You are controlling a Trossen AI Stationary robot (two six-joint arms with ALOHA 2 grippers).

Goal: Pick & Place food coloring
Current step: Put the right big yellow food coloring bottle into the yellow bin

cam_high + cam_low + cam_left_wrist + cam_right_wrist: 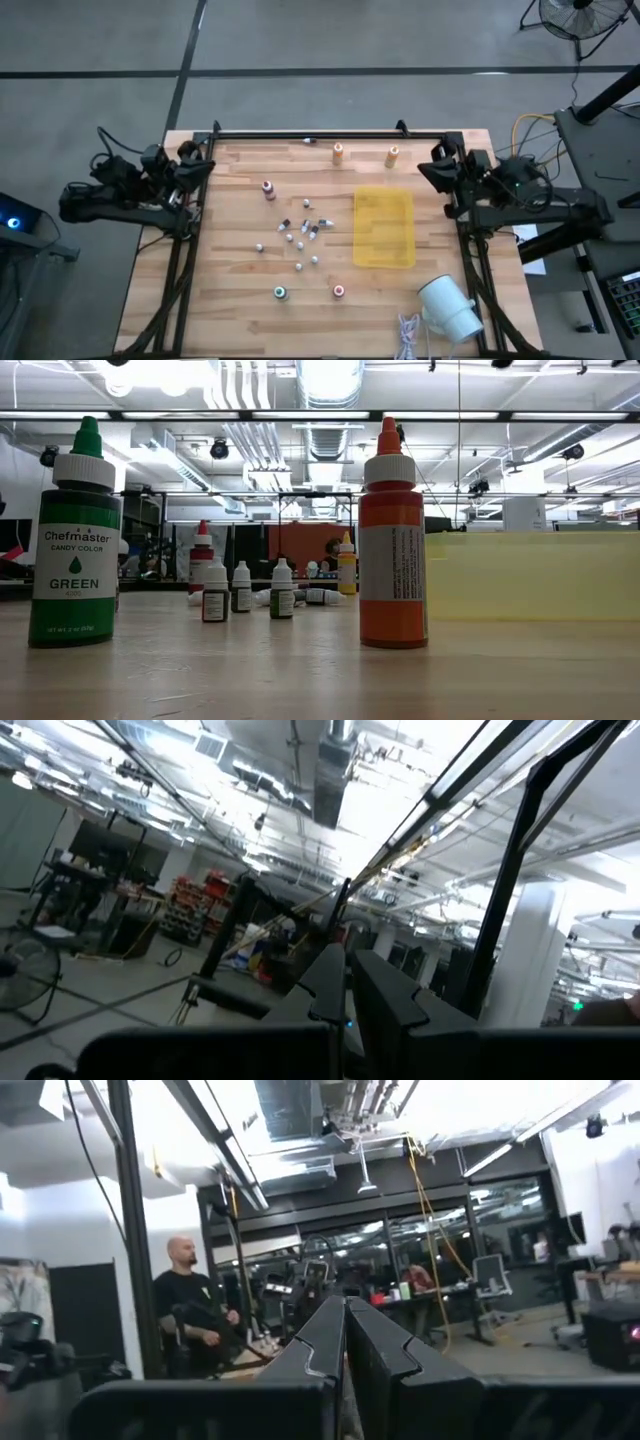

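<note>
Starting at the jaws: both pairs are pressed flat together with nothing between them, which suits arms that are parked rather than at work. Your left gripper (pixel 205 166) sits folded back at the table's left edge, and your right gripper (pixel 432 170) mirrors it at the right edge; each wrist camera looks past its touching fingers (pixel 345 1345) up into the room, not at the wood.

Out from there, the food coloring lies spread across the table (pixel 240 320). Two orange-topped bottles (pixel 338 152) stand near the far rail, a pink-topped one (pixel 268 188) toward the left, a green-topped one (pixel 281 292) and a red-topped one (pixel 339 291) near the front. Between them a loose cluster of tiny vials (pixel 300 235) sits just beside the yellow bin (pixel 384 228).

That bin is empty, so it reads as the likely drop zone, and nothing looks placed yet. A big white cylinder (pixel 450 308) lies tipped at the front right corner, well apart from the bottles.
</note>
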